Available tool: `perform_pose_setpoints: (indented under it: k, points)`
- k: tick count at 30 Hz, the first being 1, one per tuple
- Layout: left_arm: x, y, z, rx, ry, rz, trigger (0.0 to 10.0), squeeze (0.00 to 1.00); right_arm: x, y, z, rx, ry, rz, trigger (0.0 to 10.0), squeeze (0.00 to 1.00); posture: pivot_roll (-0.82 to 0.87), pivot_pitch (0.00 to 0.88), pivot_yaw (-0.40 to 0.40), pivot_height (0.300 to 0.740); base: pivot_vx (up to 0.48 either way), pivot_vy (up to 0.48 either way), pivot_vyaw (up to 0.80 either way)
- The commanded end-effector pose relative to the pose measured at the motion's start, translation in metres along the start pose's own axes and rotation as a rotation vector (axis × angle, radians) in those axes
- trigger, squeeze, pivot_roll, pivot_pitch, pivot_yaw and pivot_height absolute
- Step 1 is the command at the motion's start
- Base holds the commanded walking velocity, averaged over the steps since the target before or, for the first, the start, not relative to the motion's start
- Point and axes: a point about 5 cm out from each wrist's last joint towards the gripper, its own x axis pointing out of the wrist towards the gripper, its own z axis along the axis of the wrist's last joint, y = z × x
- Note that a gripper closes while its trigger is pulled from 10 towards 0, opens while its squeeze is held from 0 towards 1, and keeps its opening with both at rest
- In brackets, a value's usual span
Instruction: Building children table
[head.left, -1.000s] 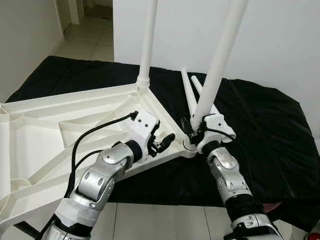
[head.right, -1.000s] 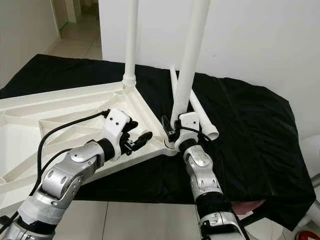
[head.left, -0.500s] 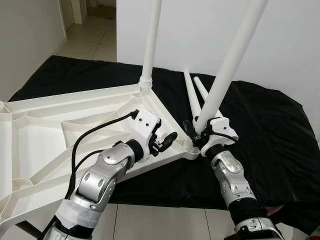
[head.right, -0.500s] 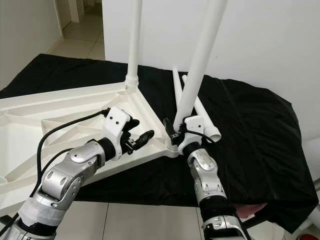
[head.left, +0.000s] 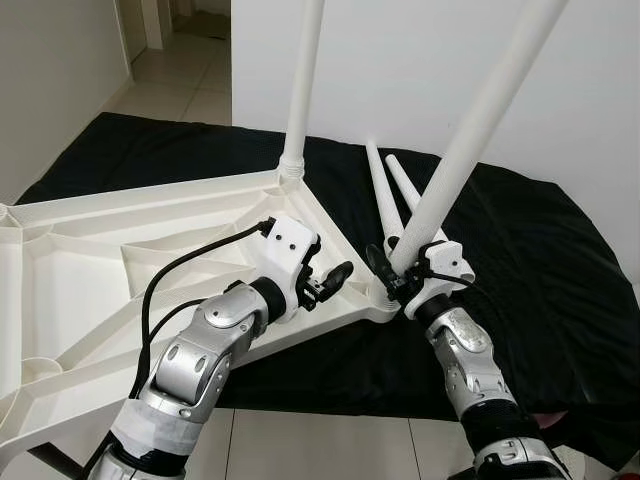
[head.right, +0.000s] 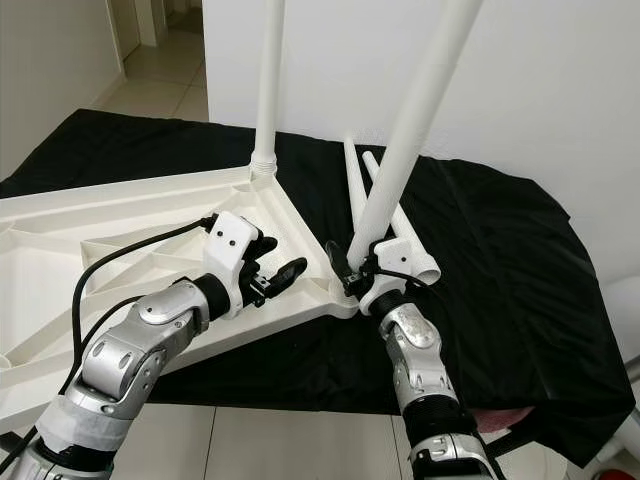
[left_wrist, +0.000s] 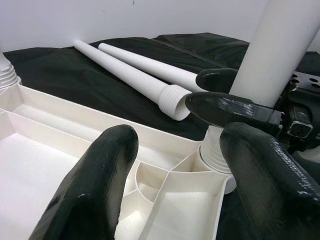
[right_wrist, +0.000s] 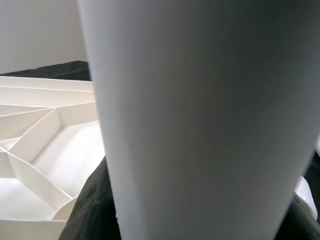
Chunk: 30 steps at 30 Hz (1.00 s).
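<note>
— Lying upside down on the black cloth (head.left: 540, 250), white tabletop (head.left: 90, 260); left gripper (head.left: 325, 284) hovering released over its near corner.

— Leaning rightward in that corner socket (threaded end down), table leg (head.left: 470, 135); right gripper (head.left: 393, 268) clenching its base. Resting behind, two spare legs (head.left: 385, 195).

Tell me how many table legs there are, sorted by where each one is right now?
Standing upright in the far corner of the tabletop: 1, the far leg
Leaning at the near corner, held by the right gripper: 1, the held leg
Lying loose on the black cloth: 2, the loose legs
Total: 4 legs
</note>
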Motion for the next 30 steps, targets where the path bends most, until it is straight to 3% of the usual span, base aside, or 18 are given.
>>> perform_pose_setpoints:
  k: [1, 24, 30]
  points:
    - [0.001, -0.001, 0.003, 0.011, -0.003, 0.021, 10.0, 0.00, -0.013, 0.001, -0.025, 0.016, 0.130, 0.004, 10.0, 0.00, 0.05, 0.000, -0.113, 0.740, 0.000, 0.000, 0.00]
    - [0.000, 0.000, 0.011, 0.019, -0.024, 0.025, 10.0, 0.00, -0.012, -0.010, -0.045, 0.109, 0.286, -0.101, 10.0, 0.00, 0.06, 0.000, -0.108, 0.740, 0.000, 0.000, 0.00]
    - [0.000, 0.000, 0.012, 0.022, -0.030, 0.027, 10.0, 0.00, -0.012, -0.011, -0.050, 0.213, 0.313, -0.157, 10.0, 0.00, 0.06, 0.000, -0.111, 0.740, 0.000, 0.000, 0.00]
